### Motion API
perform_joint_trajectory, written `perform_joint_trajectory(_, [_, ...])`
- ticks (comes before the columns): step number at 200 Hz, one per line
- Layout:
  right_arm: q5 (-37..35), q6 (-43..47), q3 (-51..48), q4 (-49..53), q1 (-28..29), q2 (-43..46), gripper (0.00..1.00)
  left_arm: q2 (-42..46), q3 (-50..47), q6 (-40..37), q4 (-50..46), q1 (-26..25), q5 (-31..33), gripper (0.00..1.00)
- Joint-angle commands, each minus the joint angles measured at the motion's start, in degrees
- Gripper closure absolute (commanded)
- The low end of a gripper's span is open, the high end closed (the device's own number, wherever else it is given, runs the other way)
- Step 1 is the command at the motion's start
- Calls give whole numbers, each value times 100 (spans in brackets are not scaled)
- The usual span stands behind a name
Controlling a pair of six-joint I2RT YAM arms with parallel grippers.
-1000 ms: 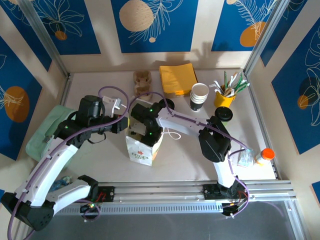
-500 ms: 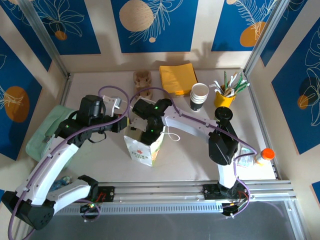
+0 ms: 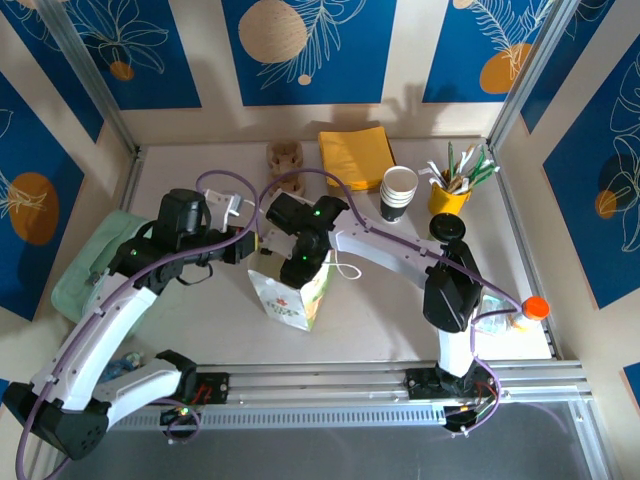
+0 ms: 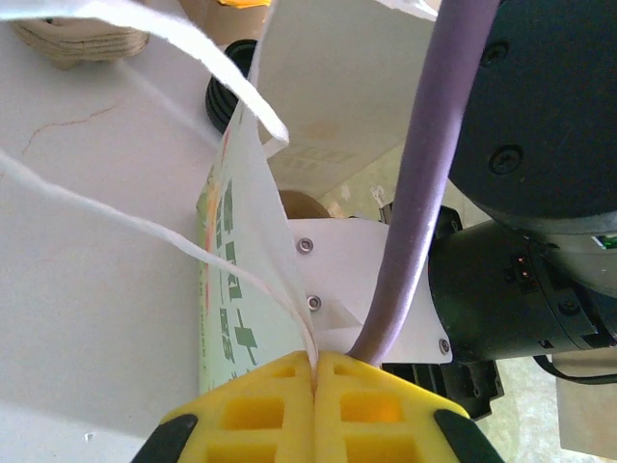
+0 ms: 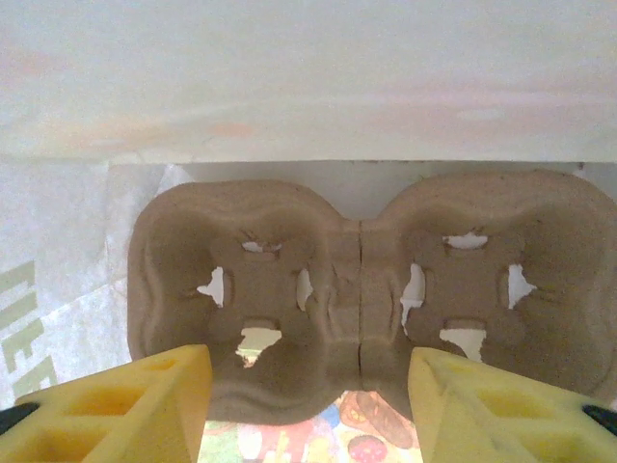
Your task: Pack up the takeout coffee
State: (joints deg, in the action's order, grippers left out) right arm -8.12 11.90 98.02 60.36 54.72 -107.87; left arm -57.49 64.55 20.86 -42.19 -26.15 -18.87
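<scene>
Both fingers of my left gripper [image 4: 315,365] are pressed together on the rim of the paper bag [image 3: 285,302], near the tabletop's middle, with a white handle string [image 4: 145,227] caught between them. My right gripper [image 5: 304,376] is down inside the bag, fingers spread, and the brown pulp carrier [image 5: 362,280] lies just beyond them. The takeout coffee [image 3: 400,188] stands in its nested stack toward the far right corner, beside the yellow napkins [image 3: 356,156].
</scene>
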Motion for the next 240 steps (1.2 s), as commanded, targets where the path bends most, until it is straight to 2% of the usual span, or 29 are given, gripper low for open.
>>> perform_joint_trajectory(1, [480, 21, 120, -578, 69, 556, 44, -102, 54, -91, -205, -28, 4, 100])
perform_joint_trajectory(51, [401, -62, 26, -732, 54, 585, 44, -105, 184, -100, -267, -30, 7, 100])
perform_joint_trajectory(104, [-234, 83, 248, -305, 214, 143, 59, -183, 148, -55, -218, -25, -46, 100])
perform_joint_trajectory(172, [-852, 251, 296, 59, 283, 26, 65, -159, 126, -144, -377, -34, 105, 100])
perform_joint_trajectory(196, [-862, 260, 260, 66, 294, 76, 67, -162, 152, -164, -407, -29, 138, 100])
perform_joint_trajectory(240, [-467, 321, -74, -406, 292, 497, 68, -144, 175, -205, -508, -39, 244, 100])
